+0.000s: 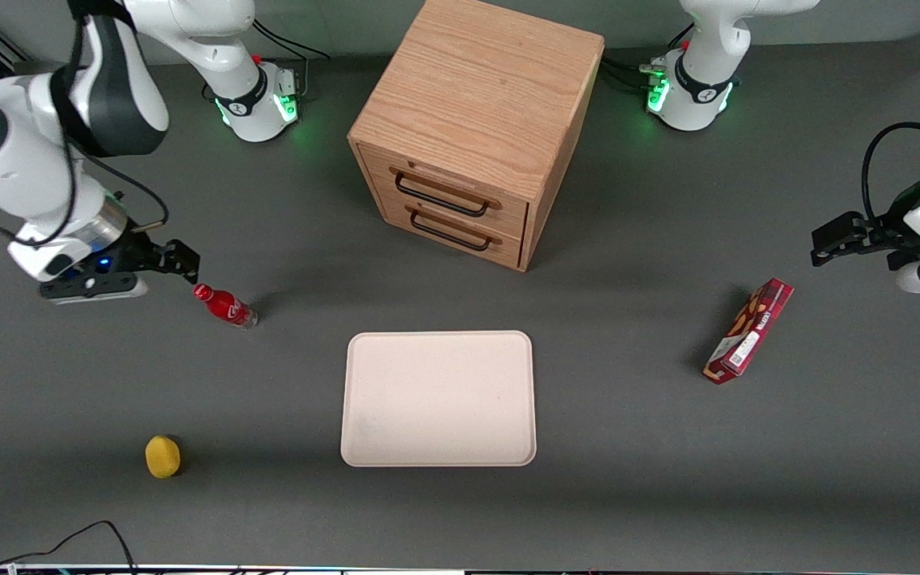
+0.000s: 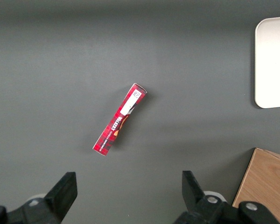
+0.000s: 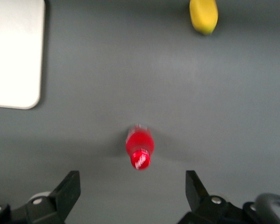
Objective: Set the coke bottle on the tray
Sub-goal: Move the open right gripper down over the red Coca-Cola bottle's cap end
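The coke bottle [image 1: 224,306] is small and red with a red cap and stands upright on the grey table, apart from the tray toward the working arm's end. The right wrist view looks down on its cap [image 3: 140,148]. The cream tray [image 1: 438,398] lies flat and bare mid-table, nearer the front camera than the cabinet; one corner shows in the right wrist view [image 3: 14,51]. My right gripper [image 1: 180,262] hangs above the table, well higher than the bottle's cap, a little farther from the front camera. Its fingers are wide open and empty [image 3: 132,182], with the bottle below and ahead of the gap.
A wooden two-drawer cabinet [image 1: 476,120] stands farther from the front camera than the tray. A yellow lemon [image 1: 163,456] lies nearer the front camera than the bottle and shows in the right wrist view [image 3: 204,15]. A long red snack box [image 1: 750,330] lies toward the parked arm's end.
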Controlling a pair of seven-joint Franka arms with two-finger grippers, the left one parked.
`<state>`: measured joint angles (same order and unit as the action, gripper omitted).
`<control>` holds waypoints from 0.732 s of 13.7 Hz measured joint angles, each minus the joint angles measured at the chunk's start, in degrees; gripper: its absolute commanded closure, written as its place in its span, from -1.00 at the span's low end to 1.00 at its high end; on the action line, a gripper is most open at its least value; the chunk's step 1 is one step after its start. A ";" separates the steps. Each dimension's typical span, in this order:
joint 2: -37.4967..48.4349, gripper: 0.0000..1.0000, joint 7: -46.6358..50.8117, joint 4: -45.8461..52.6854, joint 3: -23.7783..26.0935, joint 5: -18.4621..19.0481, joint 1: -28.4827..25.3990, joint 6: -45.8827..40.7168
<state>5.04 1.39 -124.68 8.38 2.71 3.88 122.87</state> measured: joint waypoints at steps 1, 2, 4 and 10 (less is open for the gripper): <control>0.67 -0.99 -0.08 -1.80 -0.01 0.00 0.46 0.80; 0.92 -0.89 -0.28 -2.79 -0.01 0.00 0.87 1.59; 0.81 -0.69 -0.52 -4.77 -0.02 0.00 1.55 4.87; -1.22 -0.36 -0.65 -10.36 0.04 0.00 1.91 14.69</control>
<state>3.83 0.74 -135.04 8.42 2.71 5.79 137.56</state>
